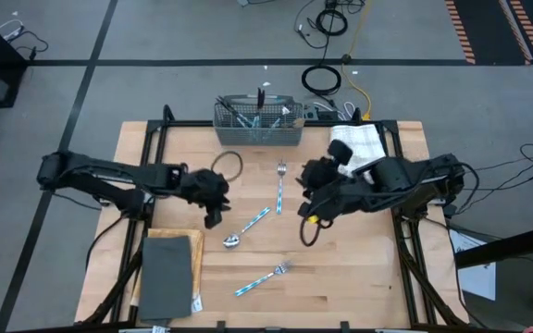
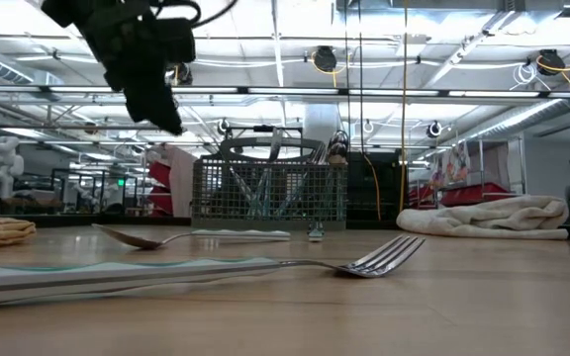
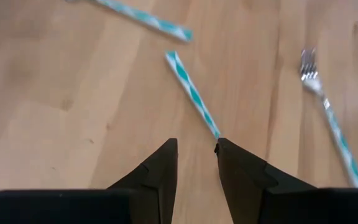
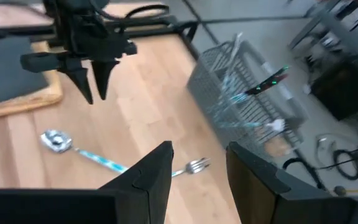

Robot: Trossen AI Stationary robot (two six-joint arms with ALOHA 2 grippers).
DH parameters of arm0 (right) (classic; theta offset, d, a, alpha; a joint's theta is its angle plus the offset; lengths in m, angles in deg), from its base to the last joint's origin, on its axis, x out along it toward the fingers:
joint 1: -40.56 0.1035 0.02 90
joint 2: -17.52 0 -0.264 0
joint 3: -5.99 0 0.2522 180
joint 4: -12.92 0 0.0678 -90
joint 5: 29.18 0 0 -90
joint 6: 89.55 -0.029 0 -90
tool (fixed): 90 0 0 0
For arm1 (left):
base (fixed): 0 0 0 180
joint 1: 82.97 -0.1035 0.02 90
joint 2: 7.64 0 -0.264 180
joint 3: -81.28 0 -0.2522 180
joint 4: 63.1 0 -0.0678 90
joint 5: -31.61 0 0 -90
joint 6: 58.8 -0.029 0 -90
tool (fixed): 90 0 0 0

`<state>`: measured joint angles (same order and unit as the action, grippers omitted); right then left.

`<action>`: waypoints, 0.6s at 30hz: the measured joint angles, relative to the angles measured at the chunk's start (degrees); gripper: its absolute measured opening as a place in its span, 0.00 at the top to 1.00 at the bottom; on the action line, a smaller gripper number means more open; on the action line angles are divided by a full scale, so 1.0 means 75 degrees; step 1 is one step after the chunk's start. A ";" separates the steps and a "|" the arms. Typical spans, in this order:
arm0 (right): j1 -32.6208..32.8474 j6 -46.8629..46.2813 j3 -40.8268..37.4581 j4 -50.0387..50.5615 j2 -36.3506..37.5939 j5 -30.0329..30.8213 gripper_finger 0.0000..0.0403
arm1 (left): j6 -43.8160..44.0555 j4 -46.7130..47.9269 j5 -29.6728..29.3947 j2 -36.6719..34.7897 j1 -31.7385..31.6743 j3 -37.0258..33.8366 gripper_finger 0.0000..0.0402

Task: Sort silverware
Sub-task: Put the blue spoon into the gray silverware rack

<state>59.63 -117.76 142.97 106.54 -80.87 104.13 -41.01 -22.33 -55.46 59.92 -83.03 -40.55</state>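
Observation:
Three pieces of silverware with blue-and-white handles lie flat on the wooden table: a spoon (image 1: pixel 246 229), a fork (image 1: pixel 279 185) toward the far side, and a fork (image 1: pixel 262 279) toward the near edge. More pieces stand in the grey mesh basket (image 1: pixel 257 123). My left gripper (image 1: pixel 214 220) hangs open above the table, just left of the spoon's bowl (image 1: pixel 230 241). In its wrist view the spoon's handle (image 3: pixel 192 94) runs up to the gap between the fingertips (image 3: pixel 196 144). My right gripper (image 4: pixel 199 155) is open and hovers right of the spoon; it touches nothing.
A dark grey mat on a wooden board (image 1: pixel 169 268) lies at the near left corner. A white cloth (image 1: pixel 359 143) sits at the far right. A dark cable loop sticks out from my left arm. Bare wood shows between the two grippers and along the near edge.

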 joint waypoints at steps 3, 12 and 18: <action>0.0007 -0.0061 0.0000 0.0011 -0.0263 -0.0054 0.65 | 0.0313 0.0005 -0.0021 0.0562 0.0223 0.0000 0.71; 0.0017 -0.0076 0.0000 0.0031 -0.0965 -0.0410 0.65 | 0.0912 -0.0529 0.0012 0.1665 0.0823 -0.0003 0.71; 0.0015 -0.0188 0.0000 0.0031 -0.1205 -0.0630 0.65 | 0.1181 -0.1300 -0.0116 0.2074 0.1074 0.0000 0.71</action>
<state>59.74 -119.17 142.97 106.78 -89.91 99.40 -32.16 -32.08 -56.33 75.48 -74.97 -40.55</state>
